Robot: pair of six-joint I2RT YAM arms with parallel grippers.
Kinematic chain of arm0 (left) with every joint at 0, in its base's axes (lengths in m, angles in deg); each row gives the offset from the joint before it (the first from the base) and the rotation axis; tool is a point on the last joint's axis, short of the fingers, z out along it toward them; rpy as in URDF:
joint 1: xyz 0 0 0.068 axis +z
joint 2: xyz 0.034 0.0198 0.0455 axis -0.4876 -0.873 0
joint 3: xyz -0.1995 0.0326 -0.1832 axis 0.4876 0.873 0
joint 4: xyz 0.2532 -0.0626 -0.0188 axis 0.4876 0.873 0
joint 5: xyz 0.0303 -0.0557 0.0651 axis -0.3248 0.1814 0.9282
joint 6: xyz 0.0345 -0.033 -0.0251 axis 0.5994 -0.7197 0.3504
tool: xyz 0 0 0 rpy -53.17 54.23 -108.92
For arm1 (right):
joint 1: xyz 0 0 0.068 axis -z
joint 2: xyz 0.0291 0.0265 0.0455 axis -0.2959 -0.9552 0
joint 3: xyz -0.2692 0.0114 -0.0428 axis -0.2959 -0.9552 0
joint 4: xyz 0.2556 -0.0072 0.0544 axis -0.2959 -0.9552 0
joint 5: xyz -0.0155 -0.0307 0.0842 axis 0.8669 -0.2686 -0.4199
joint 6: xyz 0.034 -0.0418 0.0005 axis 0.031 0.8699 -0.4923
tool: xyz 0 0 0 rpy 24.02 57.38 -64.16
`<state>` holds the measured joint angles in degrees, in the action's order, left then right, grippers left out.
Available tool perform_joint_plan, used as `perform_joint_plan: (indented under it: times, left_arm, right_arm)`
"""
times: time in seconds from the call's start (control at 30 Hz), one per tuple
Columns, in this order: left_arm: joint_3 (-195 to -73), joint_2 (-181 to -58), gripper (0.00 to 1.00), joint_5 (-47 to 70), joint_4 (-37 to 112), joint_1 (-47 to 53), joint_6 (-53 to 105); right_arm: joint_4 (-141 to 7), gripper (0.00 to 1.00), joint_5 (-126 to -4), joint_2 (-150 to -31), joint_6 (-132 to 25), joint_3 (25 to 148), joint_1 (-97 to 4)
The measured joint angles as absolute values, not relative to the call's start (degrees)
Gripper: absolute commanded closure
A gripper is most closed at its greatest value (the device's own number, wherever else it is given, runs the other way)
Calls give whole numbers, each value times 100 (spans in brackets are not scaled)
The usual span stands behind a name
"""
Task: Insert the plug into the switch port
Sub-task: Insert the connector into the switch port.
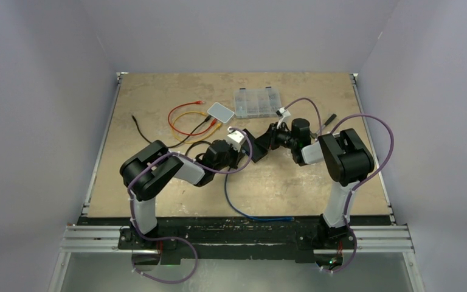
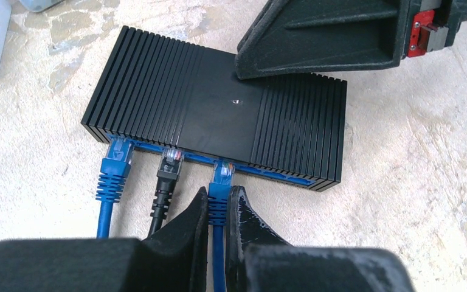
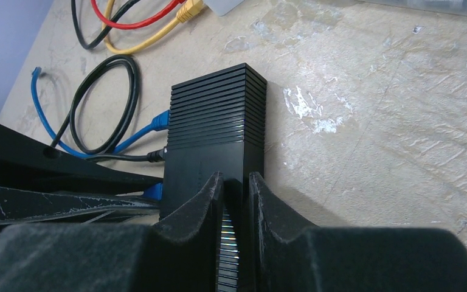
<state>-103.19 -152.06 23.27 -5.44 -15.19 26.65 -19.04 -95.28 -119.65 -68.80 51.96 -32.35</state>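
Pinching the ribbed blue boot just behind the plug (image 2: 223, 172), the left gripper (image 2: 219, 204) has its fingers pressed in on the cable from both sides. The plug's clear head sits at the mouth of a port on the front of the black network switch (image 2: 219, 103). Beside it, a blue patch cable (image 2: 114, 167) and a black cable (image 2: 168, 173) already occupy the two neighbouring ports. The right gripper (image 3: 236, 181) clamps the middle of the switch's long back side, fingers closed on its ribbed casing, bracing it flat on the bench (image 2: 413, 182). Insertion itself looks to be the step in hand, though these views do not show whether the plug is fully home and latched. The next move would seem to call for a short, straight push along the port's axis, with the right gripper holding the switch against sliding. A skewed push could jam the plug or bend its latch.
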Motion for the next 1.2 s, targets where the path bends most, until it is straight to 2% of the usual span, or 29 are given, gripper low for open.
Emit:
perform_joint_plan:
  times: [0.63, 0.9, 1.2]
  left_arm:
    - [-10322, -15324, 100, 2039, -748, -1380, 3247]
    - [-10016, -15237, 100, 2045, -1014, -1436, 3251]
    - [-9860, -14769, 87, 2336, -415, -1712, 3275]
  right_arm:
    - [-2315, 79, -9530, -12066, -6458, 5571, -3340]
    - [-2675, 78, -9255, -11760, -6465, 5423, -3429]
    - [-3062, 71, -9112, -11402, -6548, 5178, -3554]
